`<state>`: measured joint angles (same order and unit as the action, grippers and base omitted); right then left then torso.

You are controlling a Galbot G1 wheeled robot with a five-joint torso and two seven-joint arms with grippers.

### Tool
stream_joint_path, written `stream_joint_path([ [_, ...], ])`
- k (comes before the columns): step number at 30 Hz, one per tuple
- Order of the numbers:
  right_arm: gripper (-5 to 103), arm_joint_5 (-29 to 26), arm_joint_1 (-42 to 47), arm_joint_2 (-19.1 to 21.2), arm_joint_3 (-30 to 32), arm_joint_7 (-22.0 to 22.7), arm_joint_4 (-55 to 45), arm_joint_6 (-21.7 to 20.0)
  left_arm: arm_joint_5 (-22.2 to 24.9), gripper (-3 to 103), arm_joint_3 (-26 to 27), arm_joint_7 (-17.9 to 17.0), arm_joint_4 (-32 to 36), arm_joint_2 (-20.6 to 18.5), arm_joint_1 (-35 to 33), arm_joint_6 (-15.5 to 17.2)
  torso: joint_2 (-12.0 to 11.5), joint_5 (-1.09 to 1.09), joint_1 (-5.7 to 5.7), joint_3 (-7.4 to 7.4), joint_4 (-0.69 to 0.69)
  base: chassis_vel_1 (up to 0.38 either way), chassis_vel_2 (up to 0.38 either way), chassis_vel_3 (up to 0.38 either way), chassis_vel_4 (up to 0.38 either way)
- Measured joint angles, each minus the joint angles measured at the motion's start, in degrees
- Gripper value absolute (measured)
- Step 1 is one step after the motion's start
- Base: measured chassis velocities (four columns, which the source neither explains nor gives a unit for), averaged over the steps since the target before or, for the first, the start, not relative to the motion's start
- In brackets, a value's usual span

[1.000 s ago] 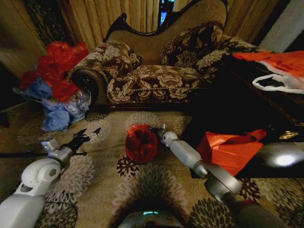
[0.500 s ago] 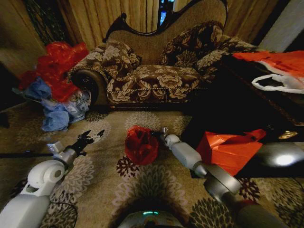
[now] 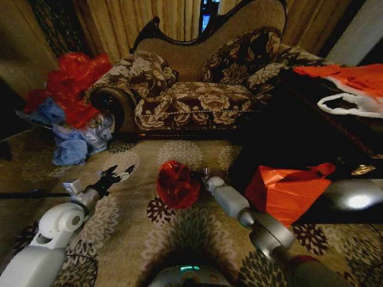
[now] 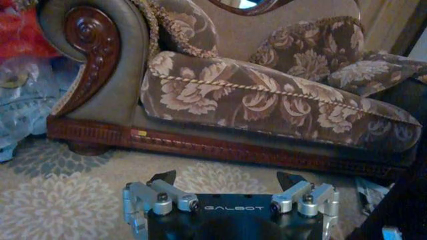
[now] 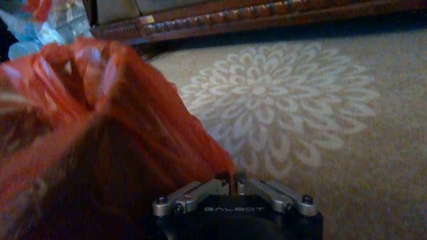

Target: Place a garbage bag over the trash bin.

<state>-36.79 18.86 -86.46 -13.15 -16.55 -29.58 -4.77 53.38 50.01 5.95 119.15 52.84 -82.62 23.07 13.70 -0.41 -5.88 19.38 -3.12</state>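
Floral carpet (image 3: 179,233); sofa (image 3: 197,89) behind garbage bag (image 3: 178,184).

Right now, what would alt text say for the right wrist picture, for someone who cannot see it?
The right pincer is shut on the edge of a crinkly red garbage bag, which bulges beside it above a beige carpet with a pale flower pattern. A carved wooden sofa base runs behind.
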Motion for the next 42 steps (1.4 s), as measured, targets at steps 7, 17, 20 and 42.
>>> stream_joint_path([
  [7, 0, 2.3, 1.1, -0.4, 1.5, 0.4, 0.9, 1.1, -0.1, 100, -0.3, -0.1, 1.0, 0.1, -0.1, 0.2, 0.0, 0.00, 0.00, 0.00, 0.00, 0.000, 0.000, 0.000, 0.000],
  [17, -3, 5.3, 3.9, -0.9, 3.4, 3.6, -0.7, 1.8, 0.7, 100, -0.4, -1.4, 3.6, -0.1, -0.9, 1.4, 0.0, 0.01, 0.00, 0.00, 0.01, 0.000, 0.000, 0.000, 0.000],
  [20, 2, 6.8, 4.9, -0.4, 3.7, 4.8, -2.1, 1.8, 1.0, 100, -0.3, -2.1, 4.3, -0.2, -1.2, 1.7, 0.0, 0.00, 0.00, 0.00, 0.00, 0.000, 0.000, 0.000, 0.000],
  [42, 79, -2.2, 18.0, 13.9, 5.2, 17.6, -33.1, -1.2, 2.5, 100, -4.2, -4.9, 5.1, -2.9, 1.4, 1.7, 0.0, 0.02, 0.00, 0.00, -0.01, 0.000, 0.000, 0.000, 0.000],
])
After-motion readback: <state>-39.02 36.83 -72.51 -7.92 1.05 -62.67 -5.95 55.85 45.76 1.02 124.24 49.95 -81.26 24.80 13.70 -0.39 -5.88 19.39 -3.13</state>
